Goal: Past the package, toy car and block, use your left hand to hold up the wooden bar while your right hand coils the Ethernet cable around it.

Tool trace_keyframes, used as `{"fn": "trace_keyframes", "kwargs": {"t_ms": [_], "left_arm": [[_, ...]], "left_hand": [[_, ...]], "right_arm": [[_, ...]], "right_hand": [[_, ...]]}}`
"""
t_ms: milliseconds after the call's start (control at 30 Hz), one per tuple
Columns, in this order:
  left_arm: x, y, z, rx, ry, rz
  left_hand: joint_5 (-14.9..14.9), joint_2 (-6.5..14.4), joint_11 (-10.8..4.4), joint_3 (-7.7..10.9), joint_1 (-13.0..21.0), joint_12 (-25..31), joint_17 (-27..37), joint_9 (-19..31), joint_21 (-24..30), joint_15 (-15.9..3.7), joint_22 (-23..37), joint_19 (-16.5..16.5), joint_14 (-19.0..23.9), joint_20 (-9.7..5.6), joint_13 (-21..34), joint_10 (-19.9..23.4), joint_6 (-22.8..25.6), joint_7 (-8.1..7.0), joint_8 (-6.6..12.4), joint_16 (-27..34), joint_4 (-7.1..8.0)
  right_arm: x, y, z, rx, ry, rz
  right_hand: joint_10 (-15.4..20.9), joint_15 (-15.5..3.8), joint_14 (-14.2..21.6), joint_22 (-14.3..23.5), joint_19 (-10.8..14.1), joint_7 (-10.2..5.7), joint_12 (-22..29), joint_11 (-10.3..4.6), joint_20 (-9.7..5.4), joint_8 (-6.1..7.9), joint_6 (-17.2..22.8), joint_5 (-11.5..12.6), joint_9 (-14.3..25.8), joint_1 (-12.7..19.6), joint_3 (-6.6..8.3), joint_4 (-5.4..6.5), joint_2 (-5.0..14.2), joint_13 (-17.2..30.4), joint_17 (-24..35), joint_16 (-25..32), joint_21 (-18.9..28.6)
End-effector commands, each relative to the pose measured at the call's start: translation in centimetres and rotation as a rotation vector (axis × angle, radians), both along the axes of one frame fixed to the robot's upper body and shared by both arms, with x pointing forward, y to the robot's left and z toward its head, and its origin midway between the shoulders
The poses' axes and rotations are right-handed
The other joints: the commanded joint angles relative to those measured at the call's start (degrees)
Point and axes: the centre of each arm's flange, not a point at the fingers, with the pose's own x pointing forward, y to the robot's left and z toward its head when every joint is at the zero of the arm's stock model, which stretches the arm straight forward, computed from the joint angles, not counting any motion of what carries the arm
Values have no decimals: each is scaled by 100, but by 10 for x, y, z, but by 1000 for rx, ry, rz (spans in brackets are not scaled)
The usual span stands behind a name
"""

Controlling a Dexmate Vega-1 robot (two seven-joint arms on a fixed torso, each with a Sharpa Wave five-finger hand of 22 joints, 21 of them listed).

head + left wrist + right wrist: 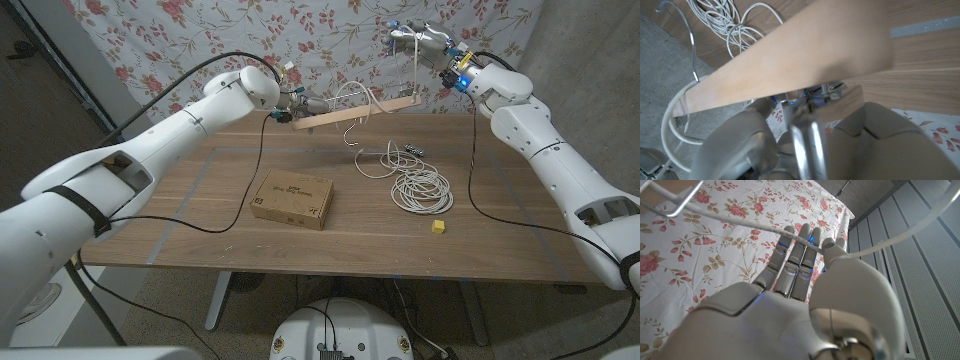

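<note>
- Head view: the left hand (292, 108) gripped one end of the wooden bar (355, 108) and held it up above the far edge of the tabletop (210, 190), the bar running off toward three o'clock from the hand.
- The right hand (418, 42) was raised high at about one o'clock of the bar, pinching a strand of the white Ethernet cable (420, 188) that hung down to the bar's far end; loops of it draped around and below the bar.
- Most of the cable lay coiled on the tabletop at about five o'clock of the bar, with the small toy car (412, 149) just beyond the coil.
- The cardboard package (292, 199) lay near the middle of the tabletop, and the yellow block (437, 227) sat near the front at five o'clock of the coil.
- Left wrist view: the wooden bar (790, 60) crossed close to the camera, clasped by the left hand (805, 145); cable (730, 22) lay coiled on the tabletop behind and one loop curled around the bar's end.
- Right wrist view: the right hand (795, 275) had its fingers (790, 255) stretched up together, and a strand of the cable (765, 231) ran across the fingertips against the floral cloth (715, 245).
</note>
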Motion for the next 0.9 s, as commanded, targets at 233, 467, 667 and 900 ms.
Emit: {"fn": "trace_keyframes", "kwargs": {"t_ms": [233,467,667,900], "left_arm": [[10,5,11,-50,-6,-14],[13,5,15,-56,-14,-18],[15,6,17,-59,-22,-16],[16,6,20,-61,-27,-20]], "left_hand": [[30,32,-43,52,16,31,-28,-8,0,3,15,69,-35,-3,38,19,29,-29,-2,75,11],[27,28,-36,59,12,15,-68,10,-2,9,16,63,-41,-7,18,15,20,-19,8,83,12],[27,27,-45,62,8,6,-29,12,-4,-4,17,58,-42,-9,8,17,24,-21,11,132,15],[26,26,-57,64,4,10,-29,44,-2,-22,18,55,-77,-11,11,22,23,-11,31,143,16]], "right_arm": [[-33,39,-48,-48,-502,-703],[-30,52,-54,-253,-557,-916],[-26,59,-57,-414,-552,-1058],[-23,72,-53,-671,-473,-1265]], "right_hand": [[-678,-359,-552,-49,-320,338,-284,-257,-24,-104,-35,-29,-146,-128,169,-80,8,22,21,-277,-63],[-2282,-381,-1569,-69,-680,-279,-601,-453,56,-155,-2774,106,-293,-377,152,-241,-399,-5,-57,-671,-320],[-3730,-125,-2749,-72,-1211,-180,-605,-512,62,-120,-4474,450,-302,-851,-299,-109,-875,-59,-180,-799,-749],[-6045,418,-4933,-61,-2651,-71,-585,-172,202,-108,-6768,1086,-306,-1430,-1530,107,-1688,-156,-460,-851,-1967]]}}
